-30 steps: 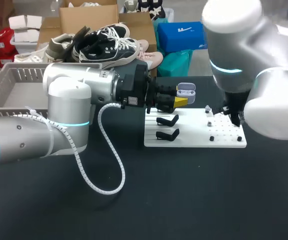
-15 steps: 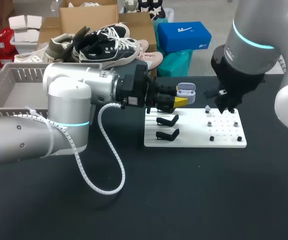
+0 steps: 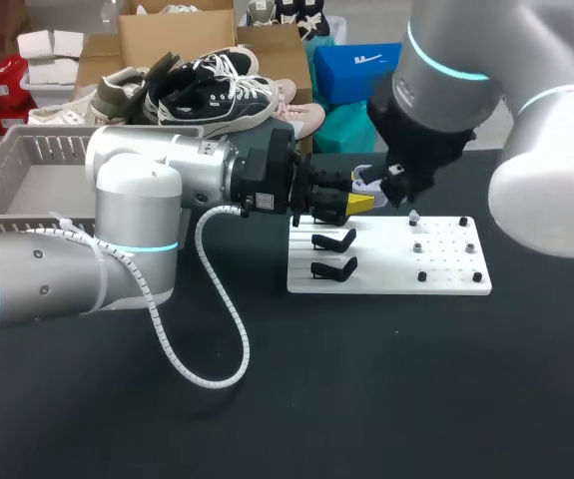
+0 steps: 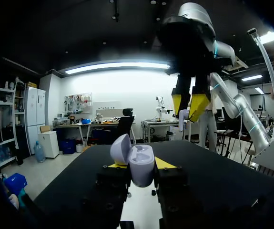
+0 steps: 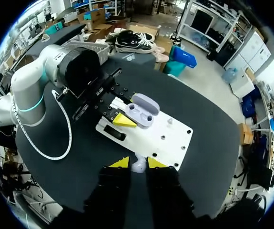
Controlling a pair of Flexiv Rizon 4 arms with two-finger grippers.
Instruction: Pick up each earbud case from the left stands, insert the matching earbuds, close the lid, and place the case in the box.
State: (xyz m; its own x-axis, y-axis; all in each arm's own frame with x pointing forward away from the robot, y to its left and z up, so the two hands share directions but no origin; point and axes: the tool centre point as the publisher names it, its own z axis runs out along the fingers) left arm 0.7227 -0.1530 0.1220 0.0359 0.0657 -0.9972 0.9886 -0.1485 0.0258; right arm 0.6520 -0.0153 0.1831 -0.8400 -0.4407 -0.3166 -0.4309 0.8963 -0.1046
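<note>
Earbud case, lid open, clamped between left gripper fingers above white board edge, right gripper pinching small white earbud, higher over same board.

The case was pale lilac, lighter inside. The left gripper and the right gripper each had yellow tips on black fingers. The earbud between the right tips was white. The board was white with small black pegs and 2 black stands. The table was black. The left arm and the right arm were silver, each with a cyan ring. The box was grey.
</note>
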